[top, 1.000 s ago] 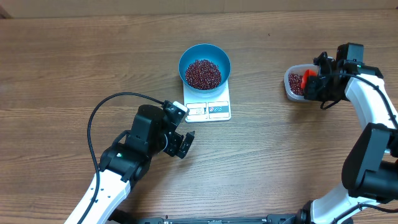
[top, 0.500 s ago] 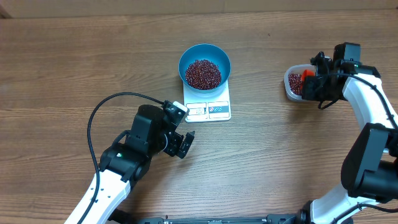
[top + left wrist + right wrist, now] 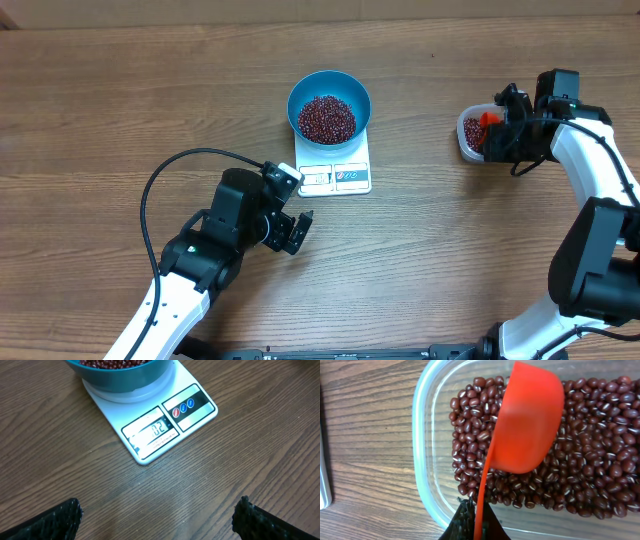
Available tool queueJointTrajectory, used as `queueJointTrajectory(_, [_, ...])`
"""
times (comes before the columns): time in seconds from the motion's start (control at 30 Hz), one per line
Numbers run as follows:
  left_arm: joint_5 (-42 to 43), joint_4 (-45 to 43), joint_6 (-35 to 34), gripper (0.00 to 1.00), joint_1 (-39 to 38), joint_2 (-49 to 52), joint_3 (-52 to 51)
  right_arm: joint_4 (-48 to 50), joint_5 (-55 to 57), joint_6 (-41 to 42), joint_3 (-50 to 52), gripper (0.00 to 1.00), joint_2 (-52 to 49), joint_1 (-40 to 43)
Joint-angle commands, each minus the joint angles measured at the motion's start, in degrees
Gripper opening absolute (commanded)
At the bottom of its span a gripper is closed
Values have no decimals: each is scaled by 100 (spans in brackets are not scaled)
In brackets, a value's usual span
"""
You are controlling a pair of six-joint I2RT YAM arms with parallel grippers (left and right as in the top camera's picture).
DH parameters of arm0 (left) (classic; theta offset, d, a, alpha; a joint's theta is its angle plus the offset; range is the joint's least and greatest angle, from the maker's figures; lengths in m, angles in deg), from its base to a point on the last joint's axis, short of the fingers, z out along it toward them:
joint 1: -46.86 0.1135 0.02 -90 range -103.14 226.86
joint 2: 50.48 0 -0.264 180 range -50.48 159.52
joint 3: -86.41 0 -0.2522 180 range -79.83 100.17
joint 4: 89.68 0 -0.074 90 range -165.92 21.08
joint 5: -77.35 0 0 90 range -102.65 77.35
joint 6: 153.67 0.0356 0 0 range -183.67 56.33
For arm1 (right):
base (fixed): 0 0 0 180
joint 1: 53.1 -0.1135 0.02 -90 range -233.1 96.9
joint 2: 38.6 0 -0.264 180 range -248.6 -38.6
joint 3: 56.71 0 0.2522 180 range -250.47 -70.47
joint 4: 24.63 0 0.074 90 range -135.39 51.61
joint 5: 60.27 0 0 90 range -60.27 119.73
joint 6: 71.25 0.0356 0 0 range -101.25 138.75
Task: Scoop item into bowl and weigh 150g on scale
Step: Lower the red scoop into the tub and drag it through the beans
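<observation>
Right jaws are clamping the handle of the red scoop point(image 3: 527, 420), its cup hanging over the beans point(image 3: 600, 470) in the clear tub point(image 3: 427, 460), well right of the scale point(image 3: 335, 158). The smart play is digging shallow, rolling level, then trickling into the blue bowl point(image 3: 296, 105) sitting on the scale. Left jaws are gaping empty near the scale's display edge.

You'll find the blue bowl point(image 3: 329, 88) upright on the white scale point(image 3: 335, 176), covering its far end. It holds a heap of dark red-brown beans point(image 3: 326, 118).
</observation>
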Motion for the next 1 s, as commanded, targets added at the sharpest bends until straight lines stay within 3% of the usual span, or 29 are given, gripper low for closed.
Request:
queueJointTrajectory(0.0, [-35,-9,-52,100,20,26,-20,-101,-461,-175,107,4,-138,-103])
queueJointTrajectory(0.53, [-35,-7,-52,100,20,26,-20,-264,-1360,-144,85,4,-476,-50])
queueJointTrajectory(0.97, [-35,-7,-52,99,20,26,-20,-468,-2562,-17,-92,4,-472,774])
